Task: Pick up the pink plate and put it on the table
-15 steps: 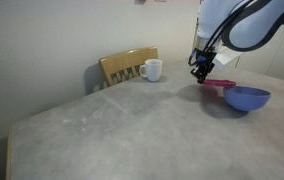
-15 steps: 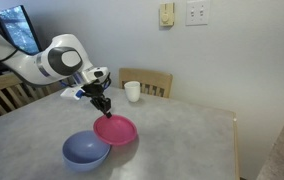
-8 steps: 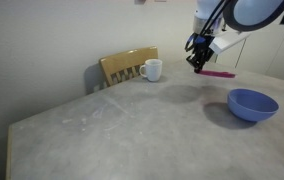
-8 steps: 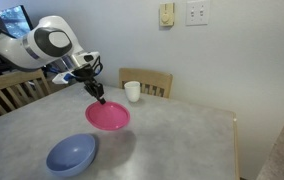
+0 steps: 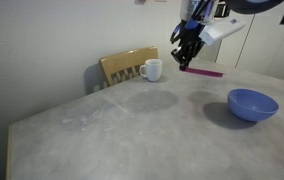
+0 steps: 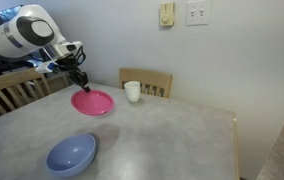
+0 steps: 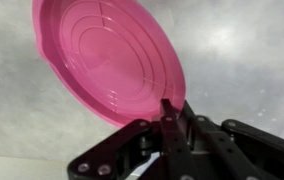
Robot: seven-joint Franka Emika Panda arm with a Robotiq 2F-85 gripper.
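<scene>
Pink plate (image 5: 207,72) is up in the air, clear of the table (image 5: 102,135), not touching it. Seen edge-on in that exterior view, roughly level, a thin magenta line. A soft shadow lies on the table top below it. In an exterior view the pink plate (image 6: 92,102) shows its round face, slightly tilted, hanging above the far part of the table (image 6: 172,140).

Gripper (image 5: 186,62) pinches the plate by the rim at one edge; the rest of the plate sticks out sideways from it. Wrist view: pink plate (image 7: 107,60) fills the upper left, concentric rings on its face, grey mottled table top behind. Gripper (image 7: 166,112) comes in from the bottom, black fingers (image 7: 172,125) clamped together on the plate's near rim, one above and one below. In an exterior view the gripper (image 6: 81,87) points down onto the plate's back edge.

Blue bowl (image 5: 253,103) sits on the table, well apart from the plate, upright. Same blue bowl (image 6: 72,153) near the table's front edge in an exterior view.

White mug (image 5: 152,70) stands at the far table edge, handle visible. Wooden chair (image 5: 122,66) just behind the mug, against the wall. A second wooden chair (image 6: 7,90) at the side of the table. Two wall plates (image 6: 197,12) on the wall above.
</scene>
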